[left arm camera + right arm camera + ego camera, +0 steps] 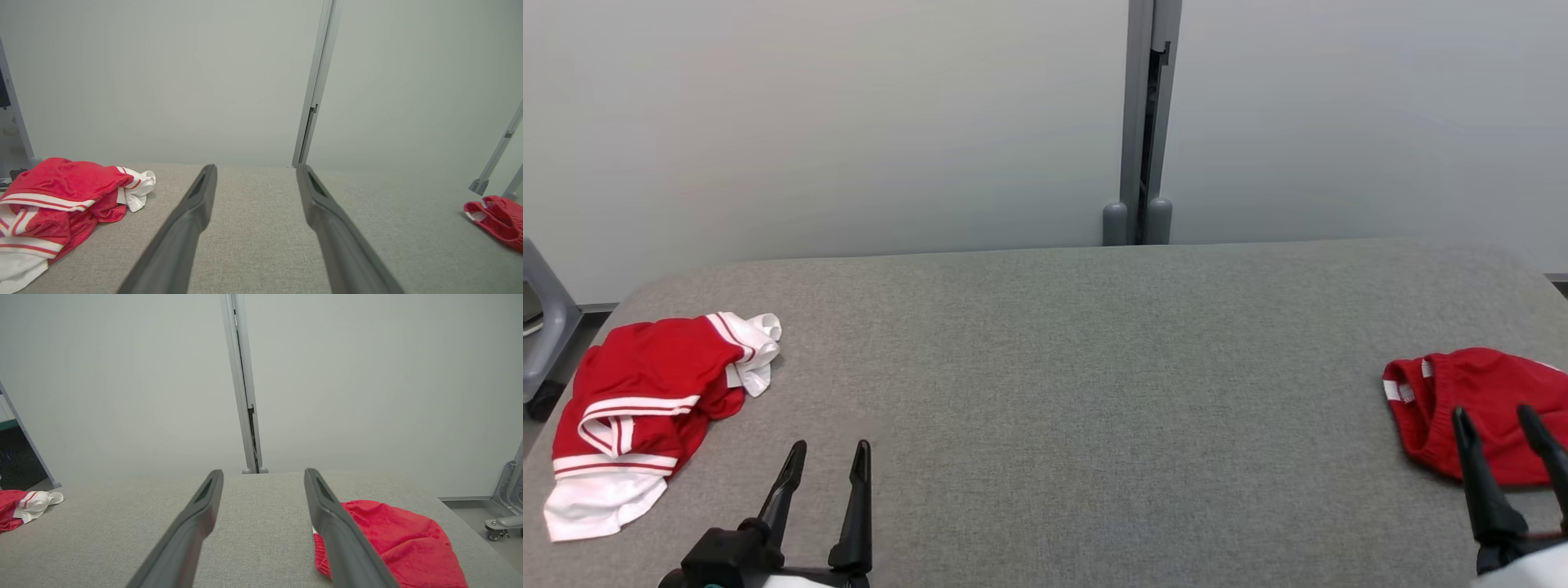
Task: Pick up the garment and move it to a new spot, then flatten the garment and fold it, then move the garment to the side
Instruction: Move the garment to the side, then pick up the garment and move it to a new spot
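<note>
Pick-up judged not begun; left gripper (pixel 832 447) and right gripper (pixel 1493 412) held jaws released, empty; red garment (pixel 1478 392) lay crumpled at right edge of bench (pixel 1054 367), beside right gripper; next move likely needed descent onto it.

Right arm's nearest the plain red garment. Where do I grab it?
Probably the thick gathered edge of the red garment, facing the table's middle. Bring the open right gripper down from above on that side; that rim looks raised and bunched, easy to pinch.
</note>
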You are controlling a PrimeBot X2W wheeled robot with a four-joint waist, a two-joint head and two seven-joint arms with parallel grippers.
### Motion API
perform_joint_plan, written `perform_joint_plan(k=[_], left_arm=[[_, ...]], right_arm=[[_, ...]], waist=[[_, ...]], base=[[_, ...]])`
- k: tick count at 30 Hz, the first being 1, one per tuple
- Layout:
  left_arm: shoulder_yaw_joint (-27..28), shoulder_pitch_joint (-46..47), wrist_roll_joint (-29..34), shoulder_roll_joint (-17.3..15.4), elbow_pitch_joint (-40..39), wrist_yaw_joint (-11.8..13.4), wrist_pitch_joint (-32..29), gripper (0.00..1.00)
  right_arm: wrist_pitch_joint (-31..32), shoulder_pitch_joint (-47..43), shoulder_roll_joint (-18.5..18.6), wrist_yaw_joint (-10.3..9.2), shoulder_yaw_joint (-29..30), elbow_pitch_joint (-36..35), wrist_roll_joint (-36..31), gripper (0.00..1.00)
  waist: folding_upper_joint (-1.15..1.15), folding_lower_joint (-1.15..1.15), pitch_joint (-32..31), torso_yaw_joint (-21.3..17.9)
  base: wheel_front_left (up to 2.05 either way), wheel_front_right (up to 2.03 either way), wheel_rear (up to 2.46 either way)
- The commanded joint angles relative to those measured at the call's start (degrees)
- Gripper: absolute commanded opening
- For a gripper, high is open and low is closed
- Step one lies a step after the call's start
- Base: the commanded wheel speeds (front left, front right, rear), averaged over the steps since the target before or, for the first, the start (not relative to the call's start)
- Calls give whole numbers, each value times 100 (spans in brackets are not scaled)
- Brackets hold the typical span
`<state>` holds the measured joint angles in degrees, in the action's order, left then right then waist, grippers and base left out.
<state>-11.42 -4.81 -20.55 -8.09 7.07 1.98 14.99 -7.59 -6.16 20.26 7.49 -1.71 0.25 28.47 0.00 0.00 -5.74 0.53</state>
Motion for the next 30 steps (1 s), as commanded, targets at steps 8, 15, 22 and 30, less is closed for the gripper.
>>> perform_joint_plan(k=[8,15,22,30], left_arm=[[213,-112,247,81,107,-157,25,100],[309,-119,384,203,92,-276,26,100],[405,-21,508,321,126,-419,26,100],[453,-4,574,393,184,-498,26,100]], right_arm=[[-380,-651,-415,3,91,-169,-289,100],[-418,-657,-564,3,-6,-138,-378,100],[-402,-576,-560,3,-40,-66,-386,100],[-371,-577,-597,3,-72,-85,-386,100]], waist=[[0,0,-33,126],[0,0,-14,99],[0,0,-41,101],[0,0,-51,192]], base=[[0,0,0],[0,0,0],[0,0,0],[0,0,0]])
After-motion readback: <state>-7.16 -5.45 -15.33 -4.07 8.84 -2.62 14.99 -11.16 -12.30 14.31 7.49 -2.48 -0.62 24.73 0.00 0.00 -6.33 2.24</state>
